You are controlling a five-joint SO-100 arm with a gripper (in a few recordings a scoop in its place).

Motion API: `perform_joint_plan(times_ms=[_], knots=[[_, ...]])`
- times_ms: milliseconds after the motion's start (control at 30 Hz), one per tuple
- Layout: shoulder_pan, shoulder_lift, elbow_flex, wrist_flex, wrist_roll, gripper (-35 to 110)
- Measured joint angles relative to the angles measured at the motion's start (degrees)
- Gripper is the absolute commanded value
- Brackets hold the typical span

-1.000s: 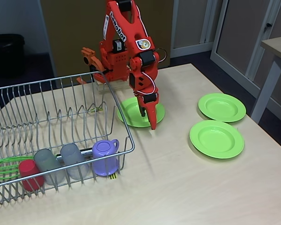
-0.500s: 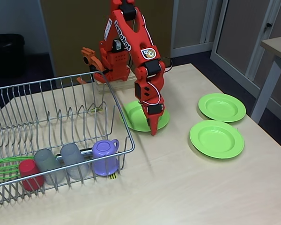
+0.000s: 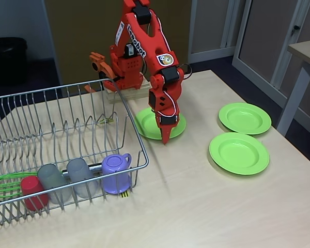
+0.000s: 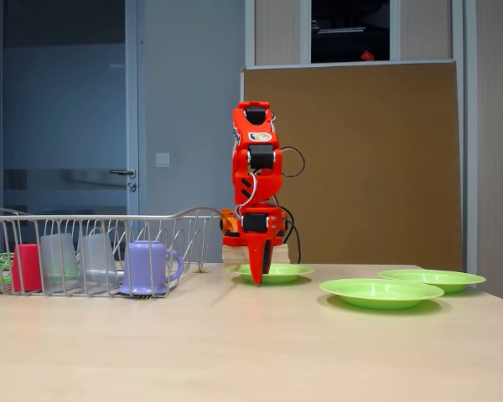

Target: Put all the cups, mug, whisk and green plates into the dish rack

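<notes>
Both fixed views show the orange gripper (image 3: 165, 138) pointing down at the near rim of a green plate (image 3: 147, 124), apparently pinching it for lifting toward the dish rack (image 3: 67, 134) at left.

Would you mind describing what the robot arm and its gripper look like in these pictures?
The arm is bright orange-red plastic with black servo blocks at its joints. A white strip with dark lettering runs along one upper link, and a small round sticker sits near the wrist. Thin cables loop beside the joints. The gripper is the same orange-red, narrowing to a slim pointed tip.
</notes>
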Motion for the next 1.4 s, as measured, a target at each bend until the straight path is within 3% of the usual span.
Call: perform_joint_plan(times_ms=[433,900,1400], knots=[[-4.92,4.75,-15.47,19.78,-2.11,0],[-9.4,12.04,-18.37,31.29,3.78,0],[-10.72,21.71,-18.63,36.3,4.75,0]])
